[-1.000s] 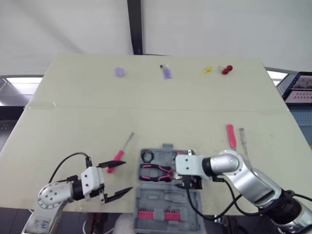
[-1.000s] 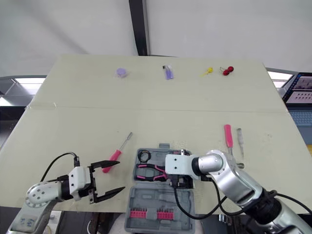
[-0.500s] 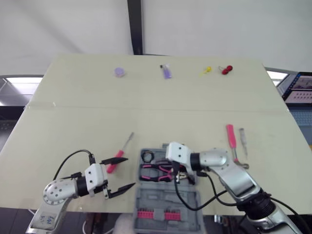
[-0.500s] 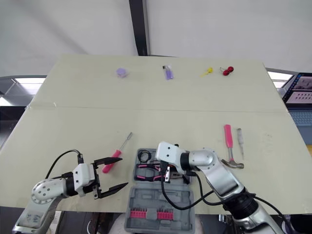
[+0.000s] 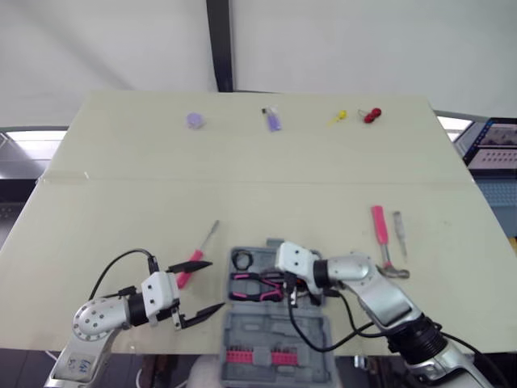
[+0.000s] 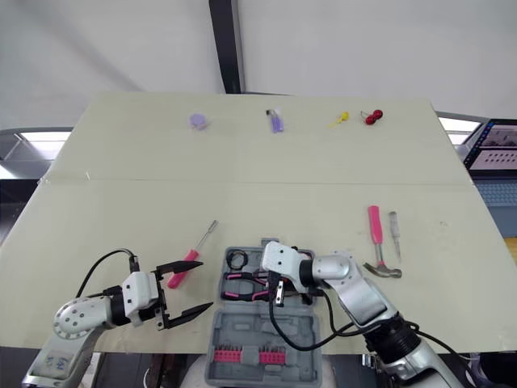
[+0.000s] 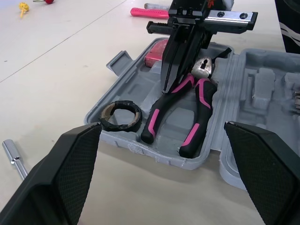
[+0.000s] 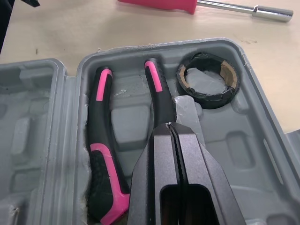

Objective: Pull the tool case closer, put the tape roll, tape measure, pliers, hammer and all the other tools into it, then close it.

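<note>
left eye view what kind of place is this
Probably a robot test lab: a plain pale table with an open tool case, blank white walls, a monitor at the right edge.

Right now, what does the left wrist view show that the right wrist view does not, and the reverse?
The left wrist view adds the right claw from outside, shut, tip down over the pliers; the left claw, wide open; and a far pink handle on the table past the tool case. The right wrist view adds the pink grip of the screwdriver lying on the table. Both share the grey tool case, the pink-and-black pliers in it and the black tape roll.
</note>
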`<state>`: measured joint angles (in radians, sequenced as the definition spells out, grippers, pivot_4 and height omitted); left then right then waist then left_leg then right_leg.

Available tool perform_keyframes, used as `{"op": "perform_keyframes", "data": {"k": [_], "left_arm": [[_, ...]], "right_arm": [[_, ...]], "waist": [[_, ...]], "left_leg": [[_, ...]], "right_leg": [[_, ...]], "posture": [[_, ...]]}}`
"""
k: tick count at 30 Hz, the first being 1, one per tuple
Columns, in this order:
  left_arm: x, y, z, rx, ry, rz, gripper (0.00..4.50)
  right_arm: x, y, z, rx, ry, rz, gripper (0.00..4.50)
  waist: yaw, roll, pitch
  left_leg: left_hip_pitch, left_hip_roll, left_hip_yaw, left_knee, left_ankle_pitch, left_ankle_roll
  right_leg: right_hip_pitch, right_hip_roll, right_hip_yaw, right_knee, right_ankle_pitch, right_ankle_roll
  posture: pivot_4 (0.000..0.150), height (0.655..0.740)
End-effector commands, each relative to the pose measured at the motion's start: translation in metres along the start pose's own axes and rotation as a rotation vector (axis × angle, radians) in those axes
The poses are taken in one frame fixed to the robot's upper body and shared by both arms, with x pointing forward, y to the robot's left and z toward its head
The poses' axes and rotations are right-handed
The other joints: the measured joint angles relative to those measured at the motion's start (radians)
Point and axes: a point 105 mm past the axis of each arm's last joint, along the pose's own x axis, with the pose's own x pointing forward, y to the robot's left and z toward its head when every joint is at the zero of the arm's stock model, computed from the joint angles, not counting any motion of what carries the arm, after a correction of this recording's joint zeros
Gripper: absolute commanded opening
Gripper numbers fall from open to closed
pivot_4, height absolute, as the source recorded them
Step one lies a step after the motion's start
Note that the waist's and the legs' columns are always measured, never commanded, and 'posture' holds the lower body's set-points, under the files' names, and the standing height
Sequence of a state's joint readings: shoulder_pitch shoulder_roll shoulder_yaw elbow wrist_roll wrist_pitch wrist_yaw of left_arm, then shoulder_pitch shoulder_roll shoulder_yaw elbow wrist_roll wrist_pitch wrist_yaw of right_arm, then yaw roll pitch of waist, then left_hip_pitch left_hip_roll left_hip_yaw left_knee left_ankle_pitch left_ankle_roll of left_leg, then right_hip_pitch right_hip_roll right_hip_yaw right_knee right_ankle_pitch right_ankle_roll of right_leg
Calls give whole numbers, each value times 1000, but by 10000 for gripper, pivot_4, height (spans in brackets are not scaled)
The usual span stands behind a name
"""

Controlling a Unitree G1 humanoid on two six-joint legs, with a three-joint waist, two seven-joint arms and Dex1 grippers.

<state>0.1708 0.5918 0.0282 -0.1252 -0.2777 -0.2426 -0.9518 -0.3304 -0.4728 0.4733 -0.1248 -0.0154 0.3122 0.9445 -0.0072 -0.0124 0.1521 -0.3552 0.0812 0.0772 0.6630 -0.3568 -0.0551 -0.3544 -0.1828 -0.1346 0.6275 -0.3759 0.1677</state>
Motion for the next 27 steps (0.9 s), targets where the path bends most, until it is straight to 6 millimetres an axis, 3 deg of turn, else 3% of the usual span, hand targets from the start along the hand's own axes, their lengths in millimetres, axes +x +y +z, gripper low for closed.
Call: {"op": "perform_keyframes", "data": {"k": [1,5,10,15,18,20,23,26,27], "left_arm": [[0,0,4,22,-15,7,45000],[0,0,4,24,-13,6,45000],[2,1,3,28,-10,8,45000],[4,5,4,25,-14,15,45000],[5,11,8,0,-34,43,45000],[5,17,10,-6,-36,78,45000],[0,35,11,-32,-10,156,45000],[-18,63,8,-69,42,271,45000],[-29,72,5,-90,64,313,45000]], "right_arm": [[5,15,-34,25,134,33,233],[2,16,-58,4,269,34,233],[1,18,-65,10,306,47,233],[3,15,-54,19,223,28,233],[-1,2,-19,85,11,-21,233],[-15,-8,1,121,-108,-59,233],[-44,-22,12,176,-189,-126,233],[-85,-36,7,250,-211,-230,8012],[-102,-40,2,287,-211,-271,12937]], "waist": [[0,0,-2],[0,1,-8],[3,1,-14],[4,0,-16],[4,0,-16],[4,2,-15],[4,5,-11],[7,6,-10],[7,5,-10]], "left_leg": [[0,0,0,0,0,0],[2,0,0,-1,0,0],[7,0,0,-2,0,0],[13,0,0,-6,-1,0],[13,0,0,-6,-1,-1],[12,0,0,-6,-1,-1],[8,0,0,-3,-1,-1],[3,0,-1,-1,-1,-1],[3,0,-2,-1,-1,-1]], "right_leg": [[0,0,0,0,0,0],[2,0,0,0,0,0],[10,0,-1,-4,0,0],[16,0,-1,-6,0,0],[15,0,-1,-6,0,0],[15,0,-1,-6,0,0],[12,0,-1,-6,0,0],[8,0,-2,-5,0,0],[8,0,-2,-5,0,0]], "posture": [[1500,7400],[1500,7400],[1500,7400],[1500,7400],[1500,7400],[1500,7400],[1500,7400],[1500,7400],[1500,7400]]}}
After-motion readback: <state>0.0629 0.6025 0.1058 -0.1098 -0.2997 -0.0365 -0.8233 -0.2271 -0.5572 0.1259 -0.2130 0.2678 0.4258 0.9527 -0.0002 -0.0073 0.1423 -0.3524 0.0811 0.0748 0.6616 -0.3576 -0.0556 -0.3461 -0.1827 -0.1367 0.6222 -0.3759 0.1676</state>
